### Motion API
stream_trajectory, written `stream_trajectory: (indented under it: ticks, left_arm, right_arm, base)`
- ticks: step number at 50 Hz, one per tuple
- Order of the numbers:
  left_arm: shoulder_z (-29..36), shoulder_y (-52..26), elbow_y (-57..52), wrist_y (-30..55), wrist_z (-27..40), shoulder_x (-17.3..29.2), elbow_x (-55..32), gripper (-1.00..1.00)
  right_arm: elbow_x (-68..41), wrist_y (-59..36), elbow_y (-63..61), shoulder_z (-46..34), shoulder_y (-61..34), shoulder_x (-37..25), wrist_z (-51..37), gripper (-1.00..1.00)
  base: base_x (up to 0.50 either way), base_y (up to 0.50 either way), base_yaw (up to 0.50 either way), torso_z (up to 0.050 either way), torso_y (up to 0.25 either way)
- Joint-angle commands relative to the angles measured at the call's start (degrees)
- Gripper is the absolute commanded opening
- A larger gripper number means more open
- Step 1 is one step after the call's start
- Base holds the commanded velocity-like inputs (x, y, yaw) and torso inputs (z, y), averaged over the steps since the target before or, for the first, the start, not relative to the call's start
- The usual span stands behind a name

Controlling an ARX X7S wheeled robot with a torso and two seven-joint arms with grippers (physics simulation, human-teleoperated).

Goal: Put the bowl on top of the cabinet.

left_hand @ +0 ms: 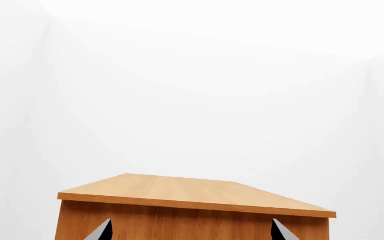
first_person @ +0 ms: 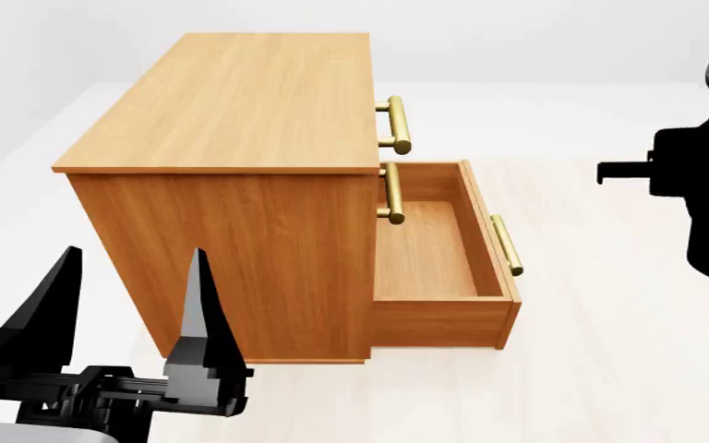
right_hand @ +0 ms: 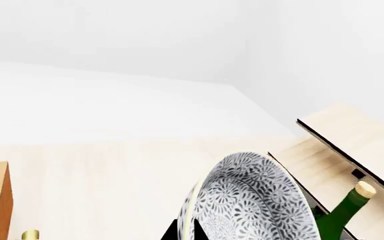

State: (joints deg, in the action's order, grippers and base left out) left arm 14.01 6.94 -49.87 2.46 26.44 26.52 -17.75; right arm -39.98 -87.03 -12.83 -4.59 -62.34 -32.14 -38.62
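The orange-brown cabinet (first_person: 244,92) stands ahead in the head view, its flat top bare. My left gripper (first_person: 133,257) is open and empty, low in front of the cabinet's side panel. In the left wrist view its fingertips (left_hand: 104,230) frame the cabinet (left_hand: 192,192) just below the top edge. The bowl (right_hand: 252,200), white with fine grey speckles, shows only in the right wrist view. It stands on edge with my right gripper (right_hand: 185,231) shut on its rim. In the head view, only part of the right arm (first_person: 705,185) shows, to the right of the cabinet, and the bowl is out of sight.
The cabinet's lower drawer (first_person: 435,240) is pulled out to the right and holds nothing; brass bar handles (first_person: 394,125) stick out above it. Behind the bowl, a pale tilted wooden rack (right_hand: 352,135) holds a green bottle (right_hand: 342,210). Pale floor surrounds everything.
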Motion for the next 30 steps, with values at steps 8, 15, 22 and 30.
stream_trajectory:
  ticks: [8, 15, 22, 30]
  left_arm:
    - [0.2, 0.04, 0.33, -0.49, 0.15, 0.23, -0.03, 1.0]
    - [0.32, -0.01, 0.15, -0.4, 0.27, 0.34, -0.16, 1.0]
    - [0.31, -0.13, -0.09, -0.11, 0.53, 0.47, -0.37, 1.0]
    - [0.62, -0.18, -0.04, -0.16, 0.6, 0.54, -0.03, 1.0]
  right_arm:
    - [-1.34, 1.92, 6.49, -11.31, -13.71, 2.17, 4.88, -1.0]
    - [-0.81, 3.1, 10.07, -16.07, -19.97, 3.76, 7.47, -1.0]
    - [-0.17, 4.87, 13.69, -20.06, -23.71, 5.99, 9.73, -1.0]
    - [0.08, 6.18, 16.81, -22.26, -26.2, 9.56, 10.69, -1.0]
  base:
    - [0.0, 0.0, 0.0, 0.0, 0.0]
    - [0.0, 0.0, 0.0, 0.0, 0.0]
    - [0.0, 0.0, 0.0, 0.0, 0.001]
    - [0.0, 0.0, 0.0, 0.0, 0.0]
